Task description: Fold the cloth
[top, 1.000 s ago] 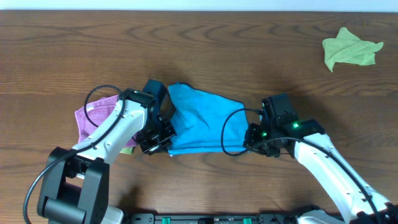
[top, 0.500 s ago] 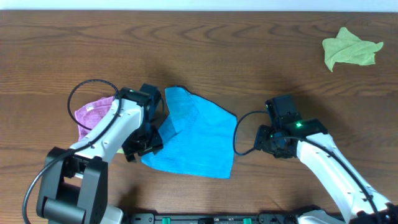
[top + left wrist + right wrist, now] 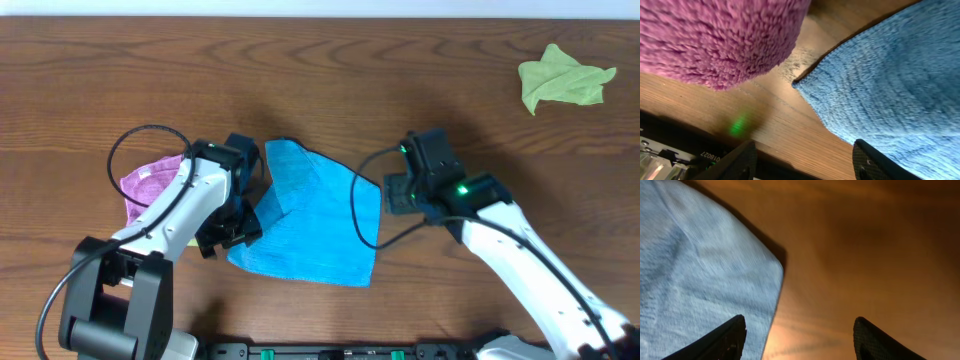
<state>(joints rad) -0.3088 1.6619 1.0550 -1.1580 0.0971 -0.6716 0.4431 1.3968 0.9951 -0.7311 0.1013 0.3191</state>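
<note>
The sky-blue cloth lies on the wooden table, with a partial fold along its back left part. My left gripper sits at its left edge, open, and in the left wrist view only bare wood lies between its fingers, with the cloth to the right. My right gripper hovers open at the cloth's right corner. The right wrist view shows the gripper straddling the edge of the cloth, holding nothing.
A purple cloth lies just left of my left arm and fills the top left of the left wrist view. A yellow-green cloth sits crumpled at the far right back. A black rail runs along the table's front edge.
Both grippers opened and let go of the blue cloth, which dropped and spread toward the front edge. My right gripper then moved back and left to the cloth's right corner.
</note>
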